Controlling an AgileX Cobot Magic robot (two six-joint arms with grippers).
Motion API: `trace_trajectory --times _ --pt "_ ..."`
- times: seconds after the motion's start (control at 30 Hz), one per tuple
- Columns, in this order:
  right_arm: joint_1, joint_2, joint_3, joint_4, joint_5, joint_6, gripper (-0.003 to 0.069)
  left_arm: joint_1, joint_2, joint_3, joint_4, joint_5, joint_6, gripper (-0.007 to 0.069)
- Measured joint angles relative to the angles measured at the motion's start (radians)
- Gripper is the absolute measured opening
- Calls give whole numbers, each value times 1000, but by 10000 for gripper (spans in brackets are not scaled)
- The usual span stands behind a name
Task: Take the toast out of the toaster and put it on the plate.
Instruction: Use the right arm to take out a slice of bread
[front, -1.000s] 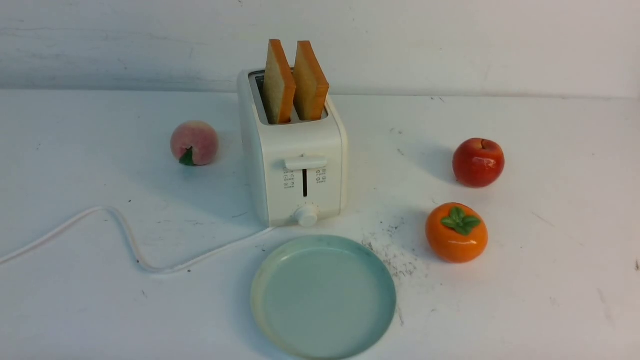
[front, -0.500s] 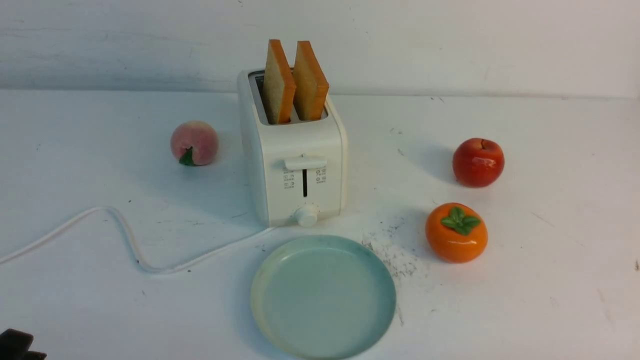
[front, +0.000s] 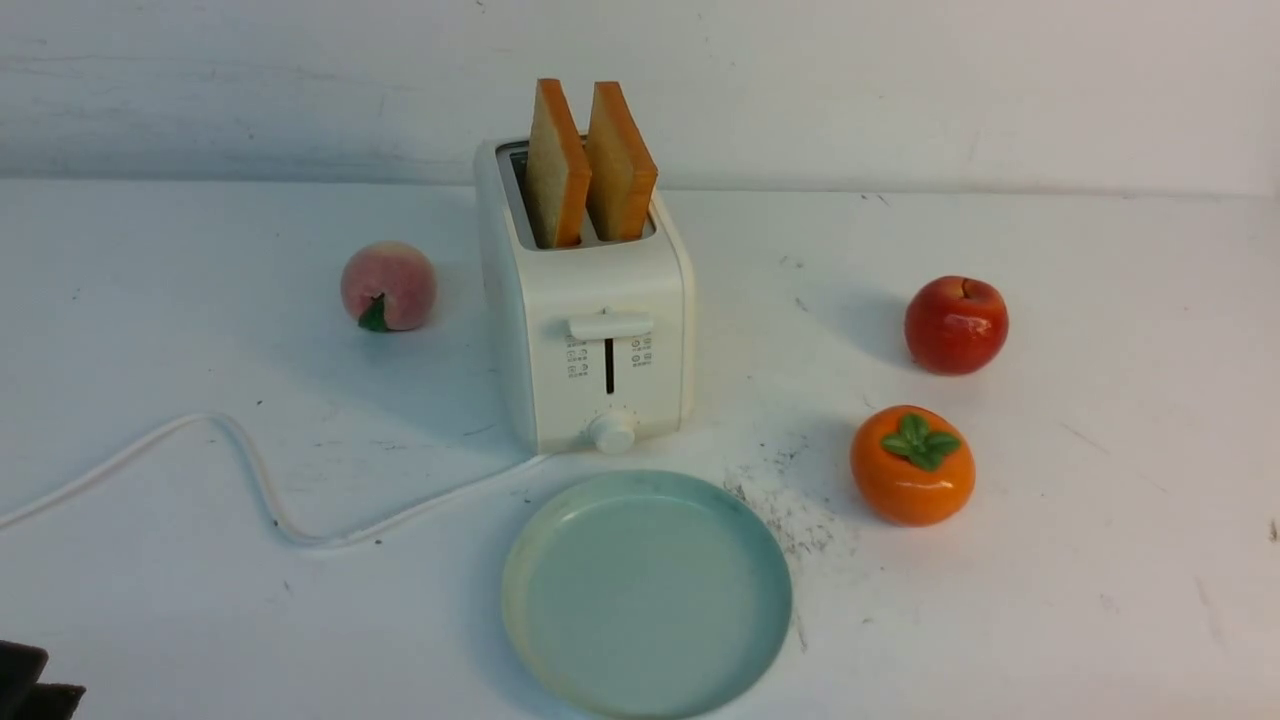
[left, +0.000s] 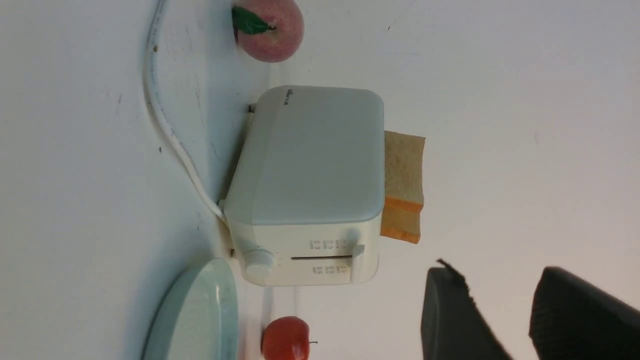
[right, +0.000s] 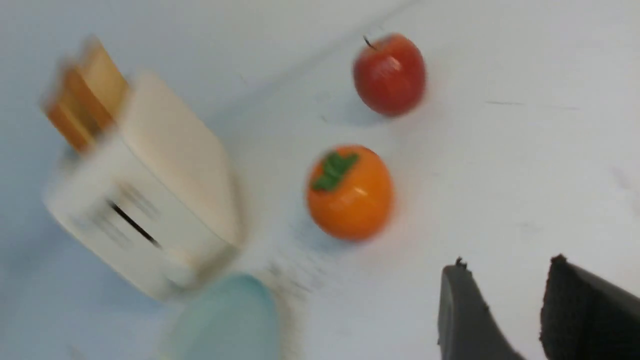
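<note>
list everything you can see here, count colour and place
toaster: 1, cream-white, centre of table
toast: 2 slices, golden with orange crust, upright in the toaster slots
plate: 1, pale mint green, just in front of the toaster, empty
peach: 1, pink, left of the toaster
apple: 1, red, right of the toaster
persimmon: 1, orange with green leaves, in front of the apple
cord: 1, white, from the toaster off to the left
table: 1, white, under everything
left gripper: 1, black, open, empty
right gripper: 1, black, open, empty

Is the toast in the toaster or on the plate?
In the toaster. Both toast slices stand in its slots, tops poking out; the plate has nothing on it.
</note>
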Motion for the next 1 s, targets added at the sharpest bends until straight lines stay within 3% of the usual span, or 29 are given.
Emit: trace_trajectory --times 0.13,0.3,0.43,0.6,0.67,0.7,0.8,0.83,0.9,0.93,1.0 --pt "0 0 0 229 -56 137 240 0 0 0 -24 -1 4 238" --pt "0 0 0 352 -100 168 240 0 0 0 -45 20 5 237" --pt "0 0 -20 354 -125 143 209 0 0 -43 -112 -72 35 177" --pt "0 108 -247 215 -155 -98 57 0 15 -327 -30 -106 307 -6" --pt "0 166 -306 183 -140 -180 23 0 43 -402 -13 -60 377 -14" --pt "0 259 -417 137 -79 -291 -8 0 107 -489 9 43 466 -14" --pt "0 468 -586 100 149 -405 -8 0 242 -606 27 256 577 -14" --pt "0 468 -597 99 169 -410 -7 0 252 -612 27 272 584 -14" --pt "0 690 -739 91 442 -458 -4 0 401 -671 39 471 664 -14" --pt "0 706 -739 91 442 -460 -4 0 413 -675 41 484 669 -14" --pt "0 918 -855 89 655 -495 -4 0 561 -703 55 626 760 -14"
